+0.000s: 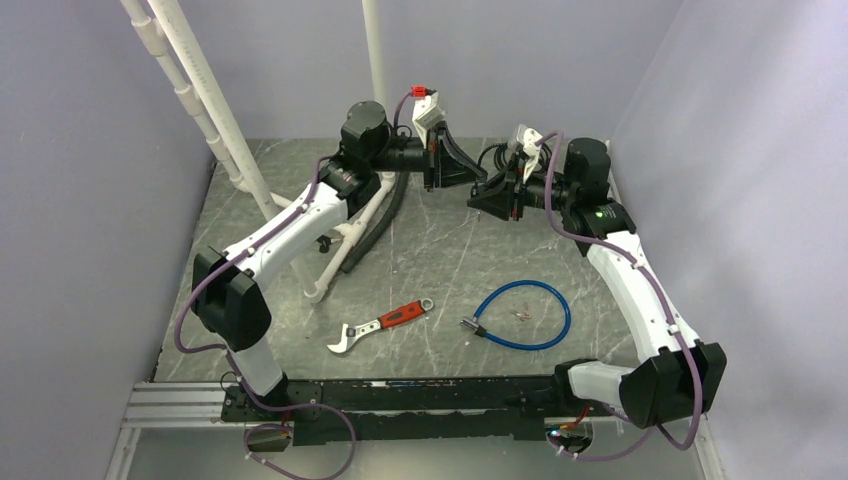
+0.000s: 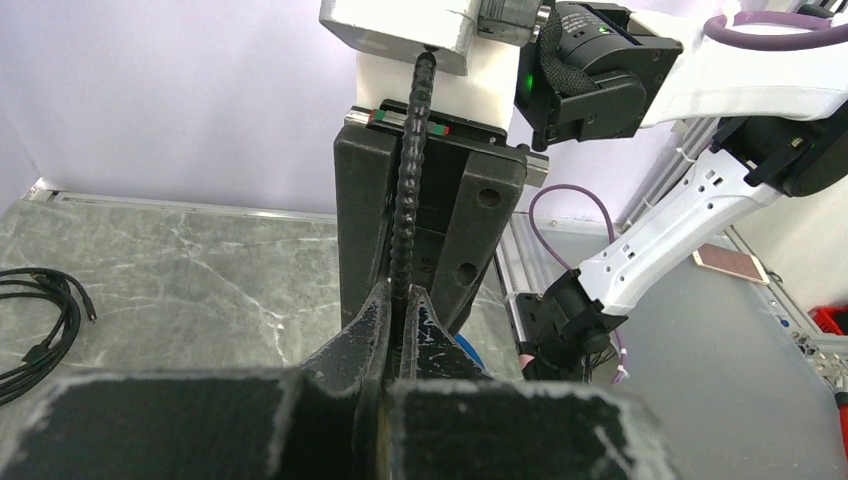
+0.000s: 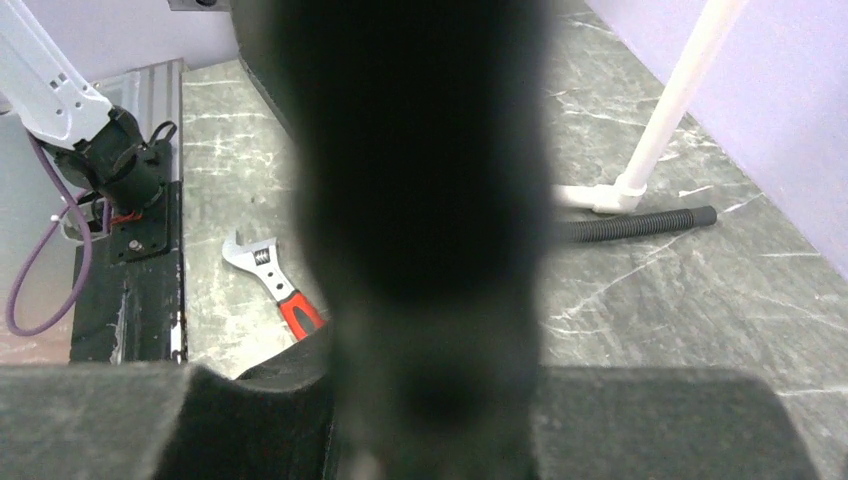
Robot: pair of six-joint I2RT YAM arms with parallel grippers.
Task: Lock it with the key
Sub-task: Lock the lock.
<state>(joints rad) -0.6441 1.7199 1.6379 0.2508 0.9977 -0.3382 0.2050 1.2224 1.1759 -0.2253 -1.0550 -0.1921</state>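
Note:
The blue cable lock (image 1: 545, 330) lies coiled on the table at front right, its metal end (image 1: 468, 324) pointing left. A small key (image 1: 520, 315) lies inside the loop. Both arms are raised at the back, well above and away from the lock. My left gripper (image 1: 468, 172) points right with its fingers (image 2: 372, 320) closed on a thin black ribbed piece. My right gripper (image 1: 490, 198) points left, close in front of it, and shows as a black block (image 2: 480, 230) in the left wrist view. A dark blurred shape fills the middle of the right wrist view, but the right jaws still show along the bottom edge.
A red-handled adjustable wrench (image 1: 385, 322) lies left of the lock and also shows in the right wrist view (image 3: 270, 285). A black ribbed hose (image 1: 375, 230) and white PVC pipes (image 1: 215, 110) stand at the back left. Purple walls enclose the table.

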